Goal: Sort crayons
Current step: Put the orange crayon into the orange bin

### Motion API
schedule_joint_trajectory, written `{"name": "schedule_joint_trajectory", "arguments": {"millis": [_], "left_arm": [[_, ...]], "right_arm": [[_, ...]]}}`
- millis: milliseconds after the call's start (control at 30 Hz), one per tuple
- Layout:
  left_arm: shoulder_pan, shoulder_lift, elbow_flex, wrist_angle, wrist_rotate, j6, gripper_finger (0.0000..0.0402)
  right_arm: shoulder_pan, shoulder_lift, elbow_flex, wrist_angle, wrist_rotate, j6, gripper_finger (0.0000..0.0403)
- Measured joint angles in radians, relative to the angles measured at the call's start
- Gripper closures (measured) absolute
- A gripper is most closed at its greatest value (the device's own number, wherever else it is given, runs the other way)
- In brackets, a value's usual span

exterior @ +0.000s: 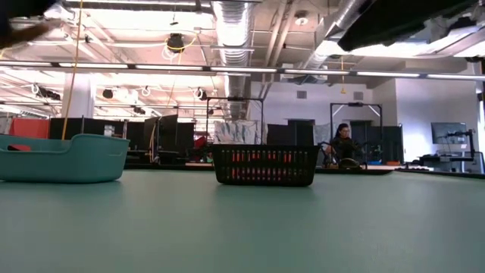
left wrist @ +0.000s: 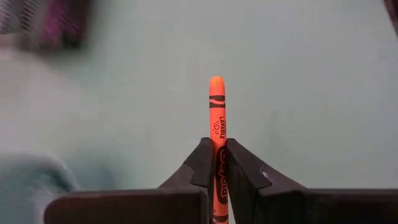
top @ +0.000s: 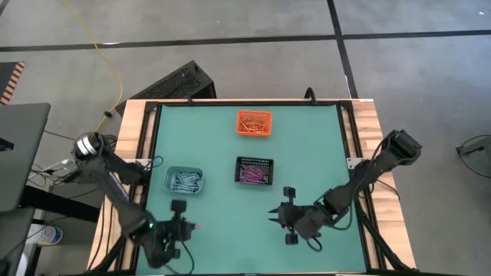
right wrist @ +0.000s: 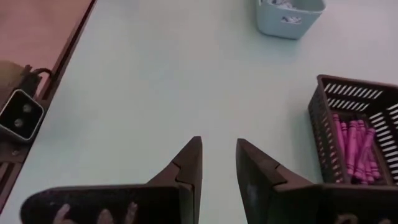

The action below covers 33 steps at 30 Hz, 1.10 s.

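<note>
Presently, item by item. Left gripper (left wrist: 217, 171): lower left of the high view, fingers pressed together on an orange crayon (left wrist: 216, 118) whose tip juts out ahead of them over the teal table (top: 307, 153). Right gripper (right wrist: 219, 163): lower centre-right of the high view, fingers slightly spread, nothing between them. Orange bin (top: 254, 123): upper centre, holding orange crayons. Black bin (top: 254, 171): centre, holding purple crayons (right wrist: 351, 146). Pale blue bin (top: 184, 180): left of centre, apparently holding grey-blue crayons, though they are too small to be sure.
</note>
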Motion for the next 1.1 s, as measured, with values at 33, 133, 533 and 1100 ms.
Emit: {"name": "schedule_joint_trajectory", "arguments": {"millis": [33,133,533,1100], "left_arm": [[0.033,-0.025,0.003,0.012,-0.019,0.089,0.0391],[0.165,-0.076,0.012,0.147,-0.044,0.388,0.0391],[0.957,-0.098,0.010,0.560,0.455,1.188,0.0390],[1.401,0.319,0.285,0.693,0.785,1.224,0.0391]], "right_arm": [[0.017,0.000,0.000,-0.003,0.026,0.001,0.0310],[0.070,0.000,0.000,-0.003,0.113,0.013,0.0310],[0.158,0.000,-0.309,0.548,0.156,0.060,0.0310],[0.001,0.000,-0.348,0.588,-0.039,-0.110,0.0310]]}}
